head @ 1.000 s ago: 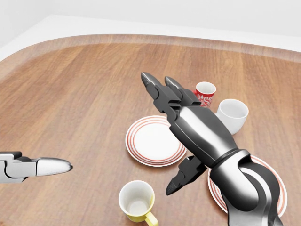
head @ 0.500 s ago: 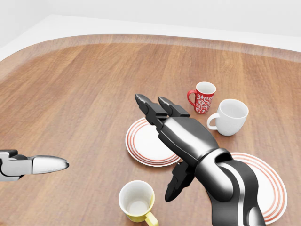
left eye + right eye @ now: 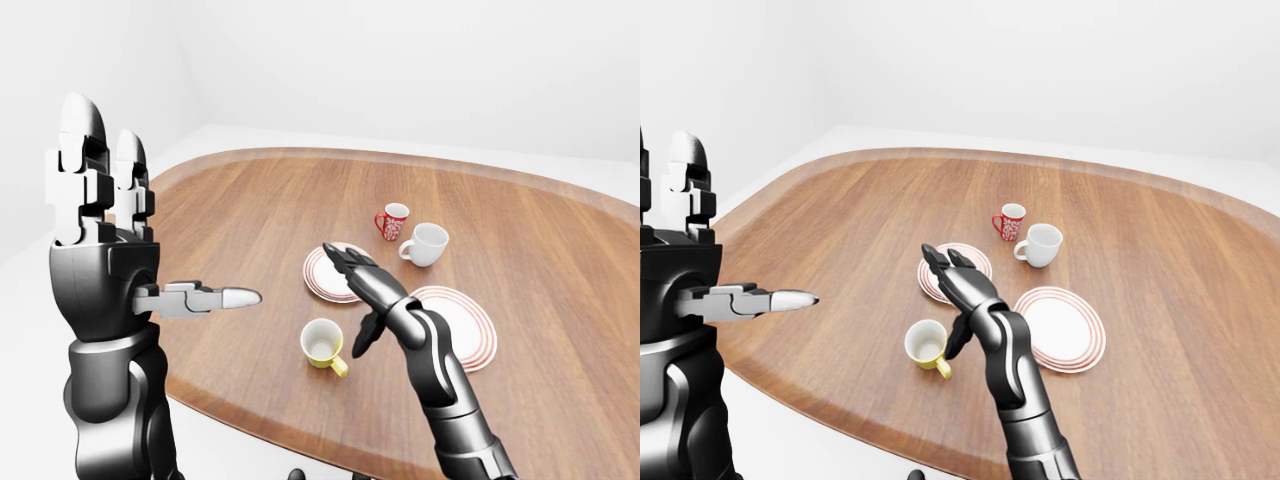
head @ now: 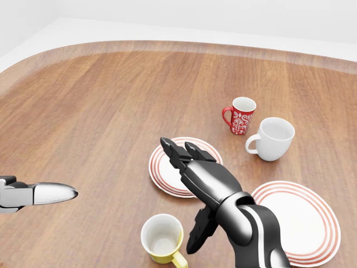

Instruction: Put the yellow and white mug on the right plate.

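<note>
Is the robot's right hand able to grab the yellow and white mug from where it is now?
Probably yes. The open right hand hangs just right of the yellow and white mug in the head view, and nothing stands between them on the wooden table.

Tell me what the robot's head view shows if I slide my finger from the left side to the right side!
Left hand → yellow and white mug → right hand, open, over the left plate → red mug → white mug → right plate, all on the wooden table.
</note>
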Controlling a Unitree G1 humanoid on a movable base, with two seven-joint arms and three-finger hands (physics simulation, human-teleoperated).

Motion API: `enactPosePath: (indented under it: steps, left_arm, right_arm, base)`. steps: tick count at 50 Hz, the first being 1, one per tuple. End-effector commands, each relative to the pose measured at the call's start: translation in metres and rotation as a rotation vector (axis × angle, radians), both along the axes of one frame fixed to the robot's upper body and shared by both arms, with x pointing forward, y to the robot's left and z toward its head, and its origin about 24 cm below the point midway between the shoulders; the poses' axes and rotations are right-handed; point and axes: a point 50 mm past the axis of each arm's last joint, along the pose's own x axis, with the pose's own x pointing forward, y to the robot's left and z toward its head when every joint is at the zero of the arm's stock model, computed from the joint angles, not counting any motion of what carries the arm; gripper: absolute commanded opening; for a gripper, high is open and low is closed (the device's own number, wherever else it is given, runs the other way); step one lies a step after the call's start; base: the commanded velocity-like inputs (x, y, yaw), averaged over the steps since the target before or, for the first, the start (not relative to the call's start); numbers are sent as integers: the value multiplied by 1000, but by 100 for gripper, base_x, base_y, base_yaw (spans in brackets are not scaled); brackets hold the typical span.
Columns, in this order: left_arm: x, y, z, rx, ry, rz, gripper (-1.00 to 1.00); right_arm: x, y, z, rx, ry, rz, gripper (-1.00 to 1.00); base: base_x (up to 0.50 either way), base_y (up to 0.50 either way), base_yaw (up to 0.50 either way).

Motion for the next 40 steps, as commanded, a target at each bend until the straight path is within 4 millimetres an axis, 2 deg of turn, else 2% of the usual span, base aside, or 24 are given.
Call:
enactPosePath:
  steps: [1,18,40]
  left_arm:
    - [0,1,0,-2,-2,1,100]
    - [-3,0,5,2,-26,-3,100]
    - [-2,1,5,-1,-25,-4,100]
  right_arm:
    - [-1,5,-18,5,44,-13,100]
    - [-10,21,-39,29,89,-3,100]
    - [-4,32,-69,36,128,-61,100]
  base:
    - [0,0,0]
    - [0,0,0]
    - [0,0,0]
